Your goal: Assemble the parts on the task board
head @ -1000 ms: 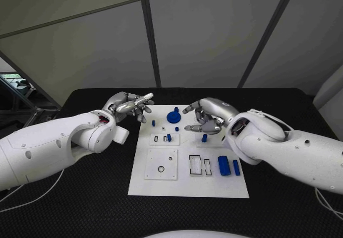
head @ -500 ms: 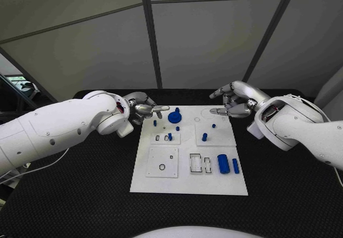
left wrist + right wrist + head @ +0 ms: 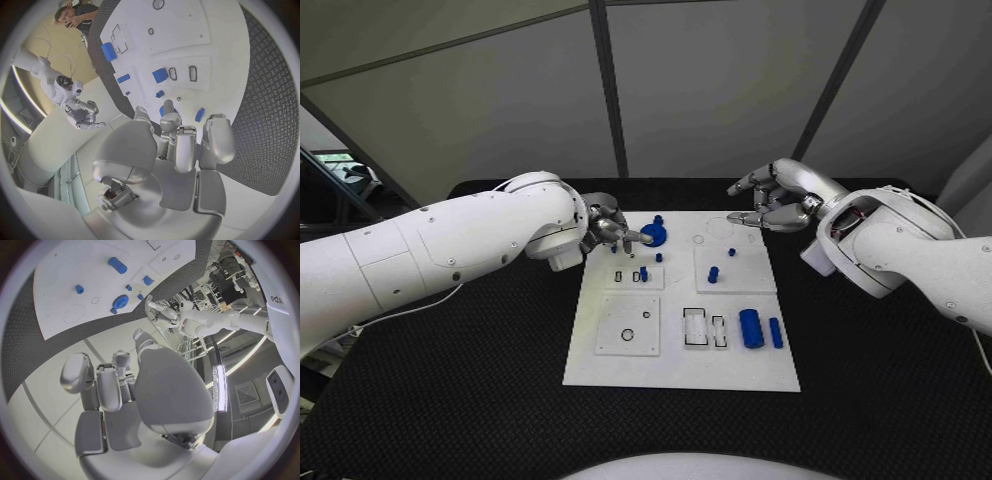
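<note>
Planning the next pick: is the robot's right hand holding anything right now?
Empty: the right hand hovers over the task board's far edge, fingers loosely curled, nothing between them.

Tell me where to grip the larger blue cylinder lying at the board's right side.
Probably pinch the larger blue cylinder across its middle from above: it lies flat, lengthwise on the task board, with a thinner blue peg close alongside, so fingers need to straddle its width carefully.

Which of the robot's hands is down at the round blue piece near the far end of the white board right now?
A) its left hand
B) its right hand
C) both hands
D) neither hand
A: in the head view the left hand has its fingers right at the round blue piece on the task board, while the right hand hovers off past the board's far right corner, holding nothing.
</note>
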Available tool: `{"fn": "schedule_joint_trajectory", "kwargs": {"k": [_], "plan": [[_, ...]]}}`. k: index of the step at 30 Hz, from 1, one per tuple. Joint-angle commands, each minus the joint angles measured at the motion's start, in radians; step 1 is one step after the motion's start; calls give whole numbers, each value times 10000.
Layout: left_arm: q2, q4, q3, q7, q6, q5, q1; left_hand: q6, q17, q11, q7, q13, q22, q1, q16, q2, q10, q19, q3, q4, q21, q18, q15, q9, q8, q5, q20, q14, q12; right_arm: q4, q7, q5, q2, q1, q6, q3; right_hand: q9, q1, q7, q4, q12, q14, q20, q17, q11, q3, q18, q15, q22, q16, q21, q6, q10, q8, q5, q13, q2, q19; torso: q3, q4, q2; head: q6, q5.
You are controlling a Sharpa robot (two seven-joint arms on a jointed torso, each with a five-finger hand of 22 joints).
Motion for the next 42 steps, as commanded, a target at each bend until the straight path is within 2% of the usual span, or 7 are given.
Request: {"fn": "schedule_joint_trajectory", "kwargs": {"k": [1, 11, 21, 42], "plan": [[135, -44, -28, -391, 789, -452, 38, -68, 2016, -7, -20, 18, 27, -70, 46, 34, 93, 85, -70, -18, 64, 43, -86, 30, 32, 39, 21, 815, 40, -27, 11, 100, 40, 21, 98, 10, 4, 29, -11, 7, -34, 284, -40, -6, -13, 12, 78, -19, -22, -44, -40, 54, -29, 40, 106, -16, 48, -62, -6, -8, 18, -24, -17], [461, -202, -106, -404, 1337, -474, 59, -128, 2013, -5, -16, -66, 57, -14, 43, 77, 16, 86, -56, -52, 81, 39, -87, 87, 65, 73, 17, 812, -31, -121, -43, 100, 138, 21, 166, 11, 1, 29, -13, 9, -36, 284, -44, -19, -15, 8, 80, -23, -35, -55, -52, 48, -31, 58, 162, -29, 47, -63, -11, -1, 28, -109, -36], [601, -249, -167, -489, 1789, -475, 61, -193, 2029, 0, -11, -146, 86, 81, 55, 131, -71, 80, -23, -95, 96, 37, -83, 163, 113, 130, 17, 815, -105, -195, -83, 100, 220, 20, 232, 11, -1, 21, -16, 17, -46, 283, -49, -34, -19, 5, 84, -27, -65, -69, -75, 43, -44, 85, 244, -59, 56, -73, -16, -5, 23, -183, -27], [832, -393, -256, -568, 2154, -475, 59, -273, 2059, 3, -9, -179, 190, 267, 78, 224, -130, 105, 68, -176, 149, 23, -79, 289, 198, 172, 21, 823, -145, -276, -132, 100, 316, 18, 342, 10, -2, 13, -23, 19, -47, 281, -55, -54, -25, 7, 90, -32, -102, -88, -104, 49, -51, 125, 343, -81, 73, -84, -17, 0, 35, -268, -59]]}}
